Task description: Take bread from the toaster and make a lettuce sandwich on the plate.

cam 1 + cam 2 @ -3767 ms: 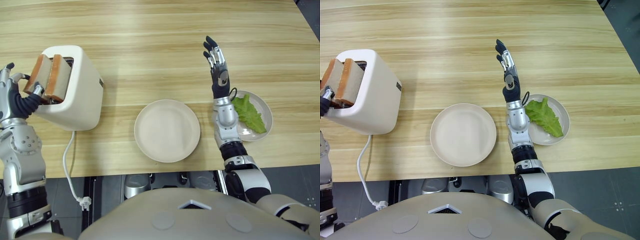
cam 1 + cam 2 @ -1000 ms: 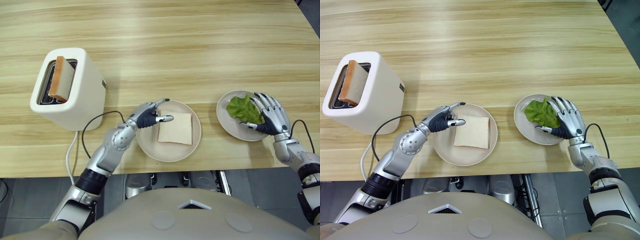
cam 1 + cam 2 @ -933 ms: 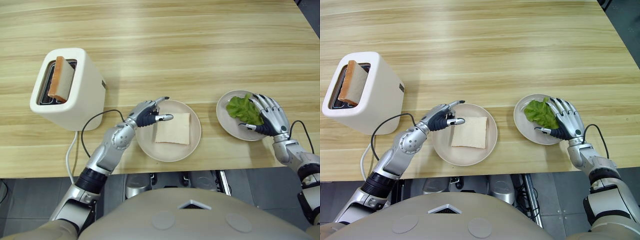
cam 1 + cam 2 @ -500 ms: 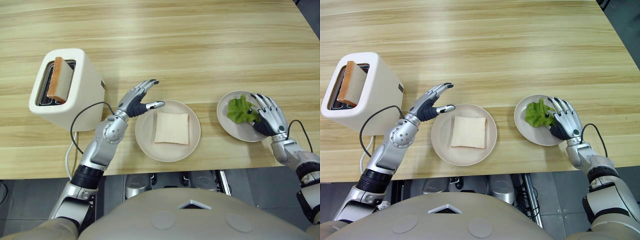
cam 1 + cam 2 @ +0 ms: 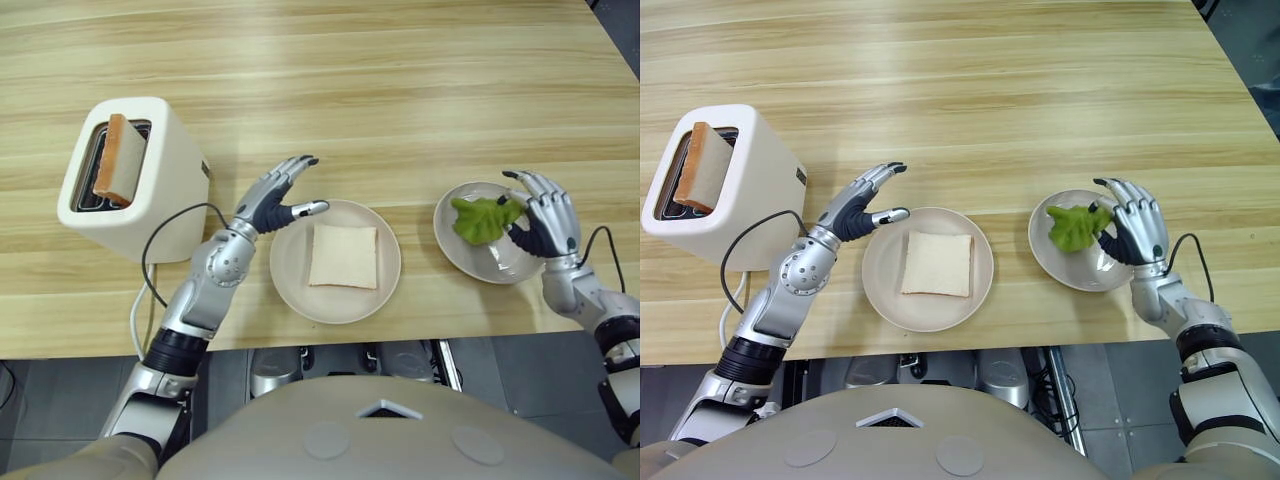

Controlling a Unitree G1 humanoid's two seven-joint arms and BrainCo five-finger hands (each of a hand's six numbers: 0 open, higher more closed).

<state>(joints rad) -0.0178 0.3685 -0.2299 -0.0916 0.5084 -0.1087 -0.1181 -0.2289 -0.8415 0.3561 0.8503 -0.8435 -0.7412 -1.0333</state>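
One bread slice (image 5: pixel 344 256) is lying flat in the middle of the round plate (image 5: pixel 290 278), which is sitting on the wooden surface (image 5: pixel 350 90) close to its front edge. A second slice (image 5: pixel 112 158) is standing upright in one slot of the white toaster (image 5: pixel 172 190), far to the left of the plate, with its top sticking out. The toaster's white cord (image 5: pixel 133 318) is running down toward the front edge of the surface.

The lettuce leaf (image 5: pixel 480 218) is over the small plate (image 5: pixel 468 262), which is placed to the right of the big plate and apart from it. The right robot hand (image 5: pixel 547 218) is clamping the leaf by its right end, with the fingers curled around it, and the leaf is looking crumpled. I cannot tell whether the leaf is touching the small plate or hanging just over it.

The left robot hand (image 5: pixel 268 202) is hovering just beside the upper left rim of the big plate, between the plate and the toaster. Its fingers are spread apart and are holding nothing.
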